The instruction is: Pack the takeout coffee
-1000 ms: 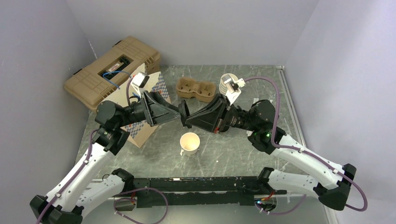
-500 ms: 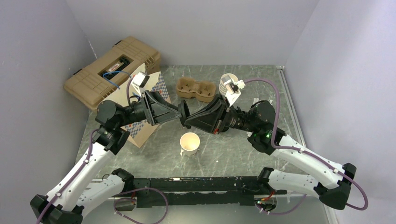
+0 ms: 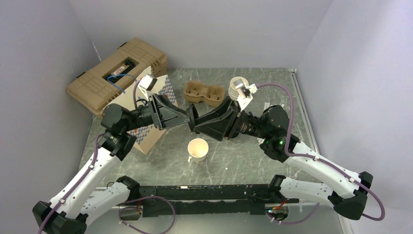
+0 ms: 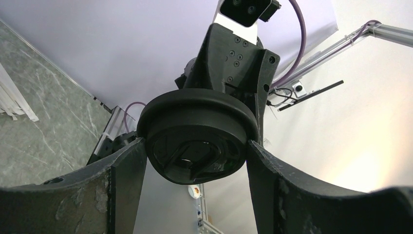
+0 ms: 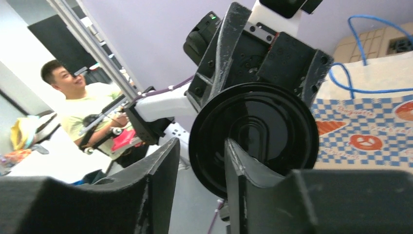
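You're mid-handover — left end effector (image 3: 189, 117) clamps the black lid (image 4: 197, 141), right end effector (image 5: 202, 146) narrowly straddles its rim, grip unclear. Next: seat it squarely on the open cup (image 3: 197, 148).

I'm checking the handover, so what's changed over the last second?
The left gripper and right gripper, meeting above the cup, stayed almost still with the black lid between them. The left one's fingers now sit against its rim; whether the right has let go isn't clear. The cup, paper bag, cup tray and toolbox stayed put.
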You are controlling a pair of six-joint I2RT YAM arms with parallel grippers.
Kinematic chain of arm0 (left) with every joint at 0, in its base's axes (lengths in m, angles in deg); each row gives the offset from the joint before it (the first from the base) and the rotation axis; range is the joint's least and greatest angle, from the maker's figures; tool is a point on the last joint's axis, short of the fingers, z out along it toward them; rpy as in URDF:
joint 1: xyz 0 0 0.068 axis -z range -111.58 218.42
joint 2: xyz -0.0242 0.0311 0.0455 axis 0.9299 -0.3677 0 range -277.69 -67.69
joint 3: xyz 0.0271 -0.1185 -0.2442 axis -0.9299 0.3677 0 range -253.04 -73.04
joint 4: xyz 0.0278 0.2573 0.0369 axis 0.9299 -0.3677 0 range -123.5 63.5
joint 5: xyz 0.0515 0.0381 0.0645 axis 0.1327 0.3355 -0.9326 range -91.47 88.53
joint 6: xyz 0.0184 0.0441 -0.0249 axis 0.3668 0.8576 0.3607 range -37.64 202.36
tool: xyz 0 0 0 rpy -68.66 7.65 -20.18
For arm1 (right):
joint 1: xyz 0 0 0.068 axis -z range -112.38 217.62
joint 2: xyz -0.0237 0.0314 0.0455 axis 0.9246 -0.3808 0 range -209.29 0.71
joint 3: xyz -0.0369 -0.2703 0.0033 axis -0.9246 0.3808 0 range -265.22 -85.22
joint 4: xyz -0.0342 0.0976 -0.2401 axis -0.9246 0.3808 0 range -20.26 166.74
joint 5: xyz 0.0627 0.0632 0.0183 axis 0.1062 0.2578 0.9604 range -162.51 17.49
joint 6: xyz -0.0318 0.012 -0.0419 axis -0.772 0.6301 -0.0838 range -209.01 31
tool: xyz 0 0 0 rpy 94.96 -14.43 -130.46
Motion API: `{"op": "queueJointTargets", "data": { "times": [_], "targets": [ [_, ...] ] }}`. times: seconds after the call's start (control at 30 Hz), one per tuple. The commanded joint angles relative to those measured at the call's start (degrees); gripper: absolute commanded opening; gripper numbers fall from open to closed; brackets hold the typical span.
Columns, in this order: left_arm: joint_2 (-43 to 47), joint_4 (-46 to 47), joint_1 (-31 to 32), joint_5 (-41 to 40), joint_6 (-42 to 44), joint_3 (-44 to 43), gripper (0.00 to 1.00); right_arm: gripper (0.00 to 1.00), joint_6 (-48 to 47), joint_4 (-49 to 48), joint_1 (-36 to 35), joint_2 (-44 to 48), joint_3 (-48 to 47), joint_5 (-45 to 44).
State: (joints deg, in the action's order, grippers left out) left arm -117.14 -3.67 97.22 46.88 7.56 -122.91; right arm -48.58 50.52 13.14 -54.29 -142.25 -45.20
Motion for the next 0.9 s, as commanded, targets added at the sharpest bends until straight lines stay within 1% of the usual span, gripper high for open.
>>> {"op": "queueJointTargets", "data": {
  "times": [0.0,0.03,0.1,0.2,0.27,0.4,0.5,0.6,0.7,0.87],
  "targets": [
    [0.28,0.74,0.12,1.66,0.68,-0.75,0.56,0.52,-2.86,2.35,-0.10,2.20,-1.30,-2.99],
    [0.38,-0.18,0.12,1.65,1.17,-0.80,0.56,0.57,-3.46,3.56,-0.15,2.90,-1.51,-3.58],
    [0.33,-1.49,0.12,1.74,2.21,-0.80,0.56,0.64,-5.18,6.98,-0.10,4.49,-2.16,-5.13],
    [0.17,-5.86,0.12,1.97,5.56,-1.69,0.53,0.68,-7.88,12.55,-0.10,8.00,-2.64,-8.73],
    [0.08,-13.10,0.11,1.81,9.87,-3.60,0.52,0.68,-9.70,16.53,-0.10,10.36,-2.89,-11.18],
    [-1.23,-32.89,0.12,0.18,21.61,-10.61,0.52,0.68,-13.49,28.16,-0.10,13.66,-4.26,-17.66],
    [-3.15,-47.41,0.18,-1.63,29.70,-16.79,0.51,0.68,-14.82,32.24,-0.10,16.23,-3.11,-20.01],
    [-5.56,-59.50,0.21,-5.07,35.88,-21.76,0.51,0.67,-15.50,36.36,-0.10,18.50,-1.81,-23.51],
    [-7.88,-68.11,0.80,-8.42,39.20,-24.91,0.50,0.67,-15.90,41.81,-0.10,19.61,-1.01,-27.85],
    [-11.78,-76.55,5.62,-17.78,42.12,-29.19,0.48,0.66,-15.90,49.83,-0.10,18.79,-0.69,-33.83]
  ]
}}
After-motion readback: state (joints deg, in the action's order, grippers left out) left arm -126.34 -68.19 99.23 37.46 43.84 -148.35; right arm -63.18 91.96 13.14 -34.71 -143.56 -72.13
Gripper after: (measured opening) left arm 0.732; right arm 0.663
